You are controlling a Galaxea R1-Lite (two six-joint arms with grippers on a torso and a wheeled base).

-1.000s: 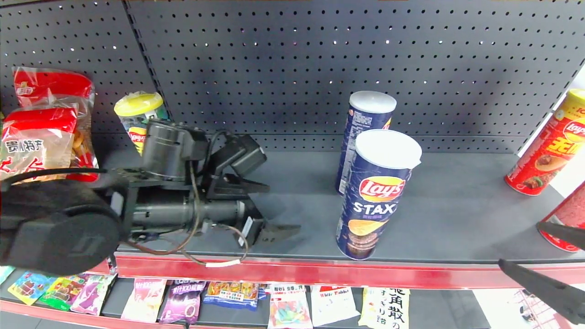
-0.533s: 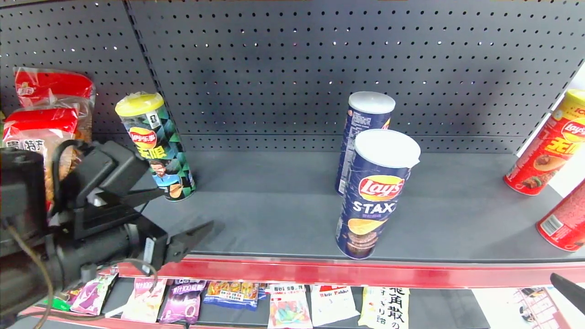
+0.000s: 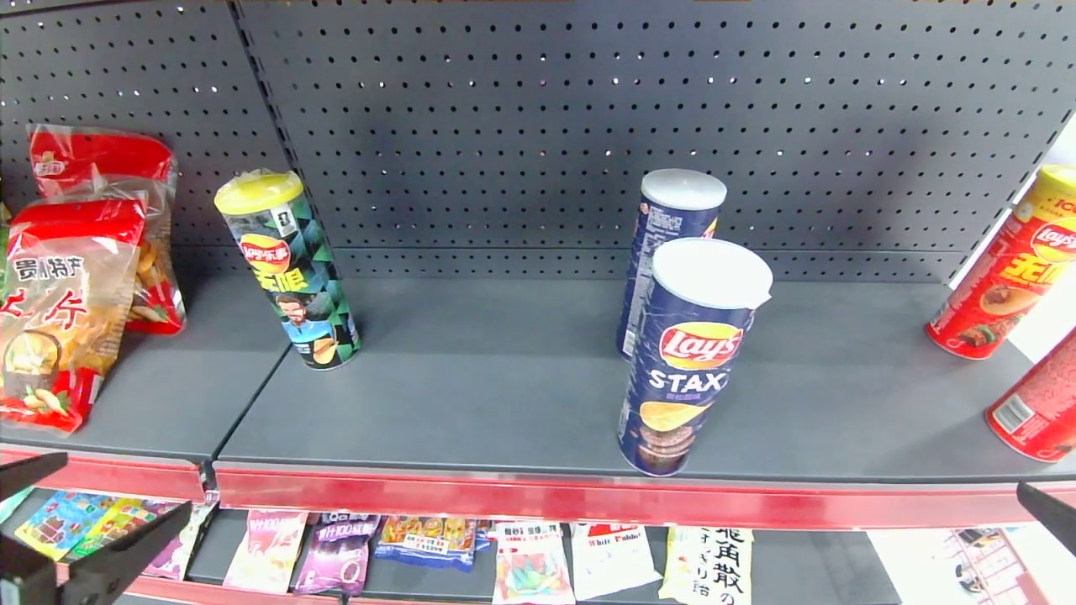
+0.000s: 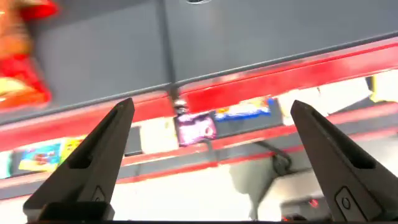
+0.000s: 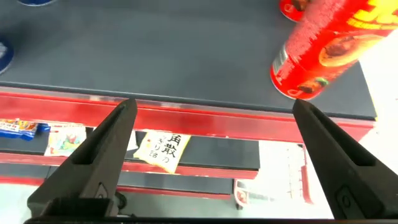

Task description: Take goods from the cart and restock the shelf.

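Head view, front blue can (image 3: pixel 685 370): likely light, stiff, slick; grasp mid-body.
Left end effector (image 4: pixel 211 104), right end effector (image 5: pixel 214 104): spread, empty.

Right pincer (image 5: pixel 214 104), fingers (image 5: pixel 93 162) spread, before grey shelf (image 5: pixel 155 56) with red can (image 5: pixel 323 53).

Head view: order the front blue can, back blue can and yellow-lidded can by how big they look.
Front blue can: largest, but nearest.
Yellow-lidded can and back blue can: alike; the back one partly hidden.
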